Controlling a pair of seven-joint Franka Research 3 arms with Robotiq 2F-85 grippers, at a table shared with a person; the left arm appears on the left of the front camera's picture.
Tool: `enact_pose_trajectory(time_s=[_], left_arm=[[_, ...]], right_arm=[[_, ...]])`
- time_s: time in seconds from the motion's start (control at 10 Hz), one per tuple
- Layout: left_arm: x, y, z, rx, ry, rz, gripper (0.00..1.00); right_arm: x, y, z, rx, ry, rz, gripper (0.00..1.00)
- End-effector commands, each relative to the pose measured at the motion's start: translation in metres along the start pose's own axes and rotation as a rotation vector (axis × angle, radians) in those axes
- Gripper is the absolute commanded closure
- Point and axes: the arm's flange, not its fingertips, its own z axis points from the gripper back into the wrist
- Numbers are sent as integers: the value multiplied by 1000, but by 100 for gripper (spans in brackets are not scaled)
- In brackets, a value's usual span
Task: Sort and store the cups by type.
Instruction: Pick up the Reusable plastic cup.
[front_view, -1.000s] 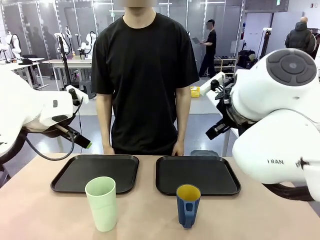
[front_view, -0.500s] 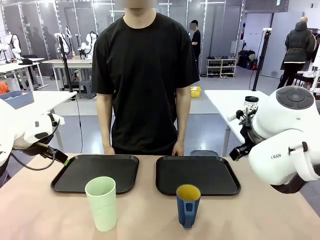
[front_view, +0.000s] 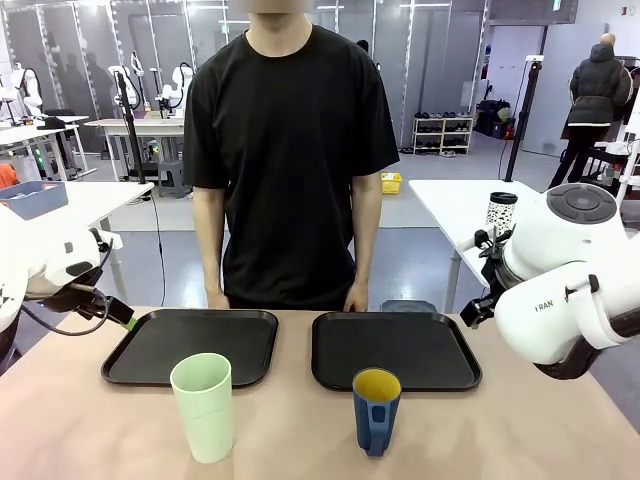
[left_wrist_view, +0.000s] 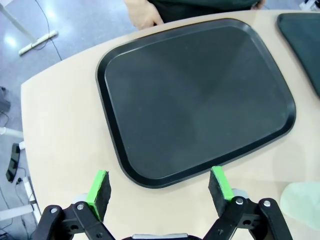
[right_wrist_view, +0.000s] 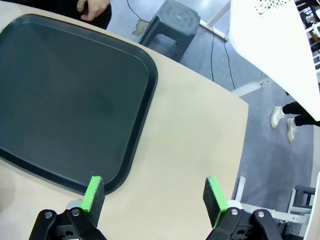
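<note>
The pale mint-green tumbler stands upright at the front of the table, ahead of the left black tray. To its right, the dark blue mug with a yellow inside sits in front of the right black tray. My left gripper is open above the near edge of the left tray, and the tumbler's rim shows at the lower right of that view. My right gripper is open above bare table beside the right tray. Neither gripper holds anything.
A person in a black shirt stands at the far side, hands at the table edge behind the trays. A white speckled cup with a dark lid sits on a white side table. A grey stool stands on the floor past the table's edge.
Both arms have drawn back toward their own sides and dropped lower, most of it in the first half second. The cups, trays and person have not moved.
</note>
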Motion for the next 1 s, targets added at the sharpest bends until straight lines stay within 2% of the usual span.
enact_pose_trajectory(time_s=[0.0, 0.1, 0.2, 0.9], left_arm=[[4, 9, -6, -11, 4, -2, 0], [6, 4, -1, -30, -33, 4, 0], [0, 2, 0, 1, -1, 5, 0], [0, 2, 0, 1, -1, 5, 0]], right_arm=[[3, -1, 4, -33, 9, -26, 0], [0, 0, 0, 0, 0, 0, 0], [0, 0, 0, 0, 0, 0, 0], [0, 0, 0, 0, 0, 0, 0]])
